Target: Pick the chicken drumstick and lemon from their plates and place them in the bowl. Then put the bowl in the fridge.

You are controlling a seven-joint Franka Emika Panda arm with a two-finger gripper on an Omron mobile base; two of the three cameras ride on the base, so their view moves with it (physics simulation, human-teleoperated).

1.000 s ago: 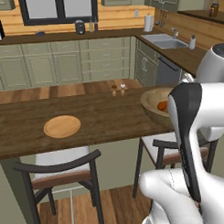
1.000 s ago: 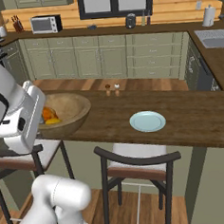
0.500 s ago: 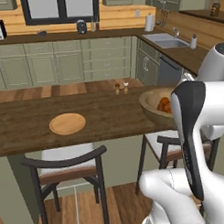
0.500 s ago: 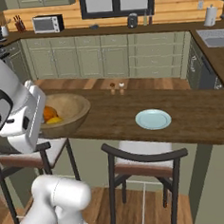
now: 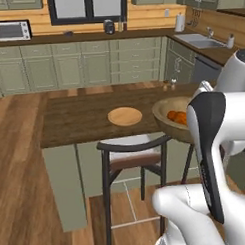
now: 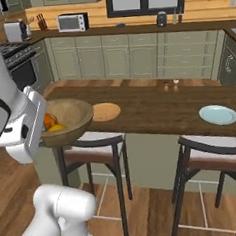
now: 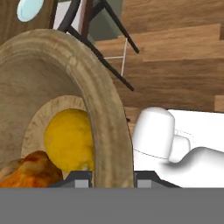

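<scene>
My base has swung left; the wooden plate [image 5: 125,116] now sits mid-counter [image 5: 79,121].
My pincer [image 7: 105,178] pinches the bowl [image 6: 70,119] rim above the wood floor [image 5: 21,173].

Arm [image 5: 215,156] is glossy white with fat rounded links; a long dark grey panel runs down one link; the right base view shows a boxy white wrist block with black inset.
</scene>
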